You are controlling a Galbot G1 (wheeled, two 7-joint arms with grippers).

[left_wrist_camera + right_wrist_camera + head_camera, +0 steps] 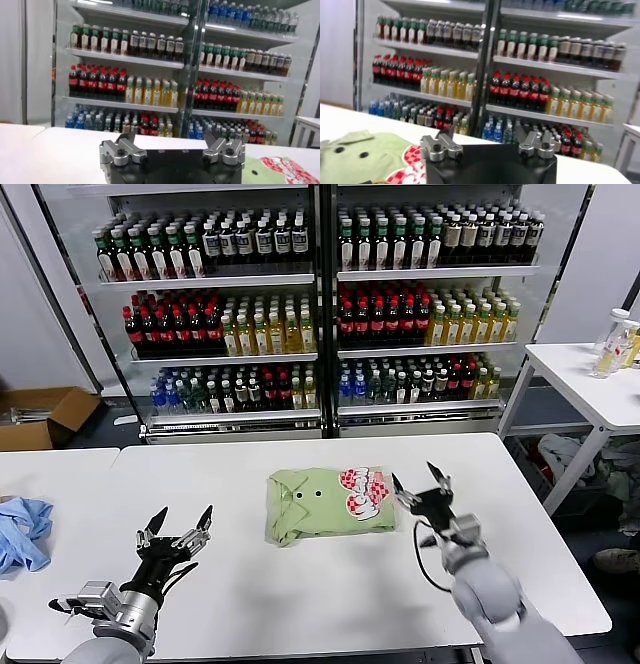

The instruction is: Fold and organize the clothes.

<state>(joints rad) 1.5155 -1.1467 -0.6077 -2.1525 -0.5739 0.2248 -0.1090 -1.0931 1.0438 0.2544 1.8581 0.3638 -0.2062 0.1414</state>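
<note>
Head view, table [300,584]: white, set before a drinks fridge [320,304] full of bottles.
Shirt [328,502]: light green, folded, lying mid-table with its red-and-white print toward the right gripper.
Blue cloth [22,532]: crumpled at the table's left edge.
Left gripper [181,522]: fingers spread, empty, well left of the shirt.
Right gripper [421,481]: fingers spread, empty, just beside the shirt's right edge.

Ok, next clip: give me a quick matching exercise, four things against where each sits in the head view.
Things:
1. green shirt
2. blue cloth
3. left gripper
4. right gripper

Places:
A. far left edge of the table
B. folded, middle of the table
C. just right of the shirt, open
D. left of the shirt and nearer the robot, open

Pairs: 1-B, 2-A, 3-D, 4-C
</note>
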